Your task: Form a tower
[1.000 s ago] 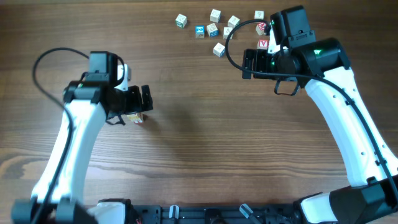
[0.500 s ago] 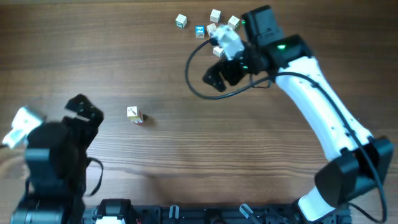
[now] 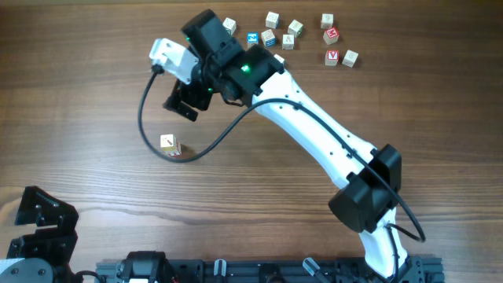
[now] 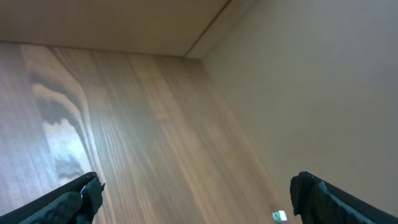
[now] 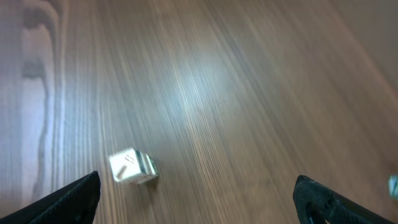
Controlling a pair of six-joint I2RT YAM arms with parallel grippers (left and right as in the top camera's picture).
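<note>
Tower (image 3: 170, 145): one, standing alone on the bench (image 3: 94, 86), left of centre.
Loose cubes (image 3: 273, 19): we count eleven, clustered along the far edge.
Right fingers (image 5: 74, 196): two, apart, empty, near the Tower, not touching.
Left fingers (image 4: 78, 198): two, apart, empty.

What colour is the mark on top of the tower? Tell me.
Red, on the cream top face of the tower; the overhead view shows it best.

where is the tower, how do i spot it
On the wooden table, look left of centre, near the right gripper. The tower stands there alone, small and pale with a red mark on top, far from the loose cubes clustered at the far edge.
</note>
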